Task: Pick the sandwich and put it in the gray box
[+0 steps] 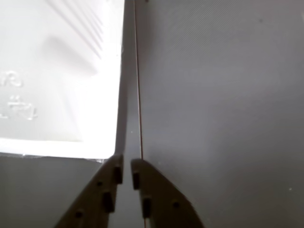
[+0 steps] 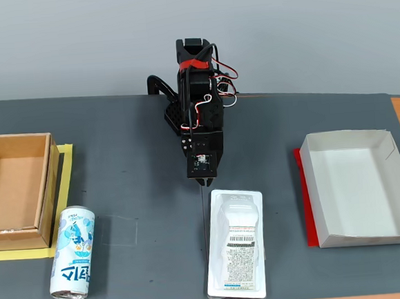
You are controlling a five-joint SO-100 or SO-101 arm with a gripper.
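Observation:
The sandwich (image 2: 236, 246) is a flat white wrapped pack with a barcode label, lying on the dark mat at the front centre of the fixed view. In the wrist view its white edge (image 1: 61, 85) fills the upper left. My gripper (image 2: 202, 182) hangs just behind the pack's far left corner, apart from it. In the wrist view the gripper (image 1: 127, 167) has its jaws almost closed and holds nothing. The gray box (image 2: 393, 231) is a shallow pale tray at the right, empty.
A brown cardboard box (image 2: 13, 190) stands at the left on yellow tape. A blue-and-white drink can (image 2: 73, 251) lies in front of it. A thin seam in the mat (image 1: 138, 95) runs past the gripper.

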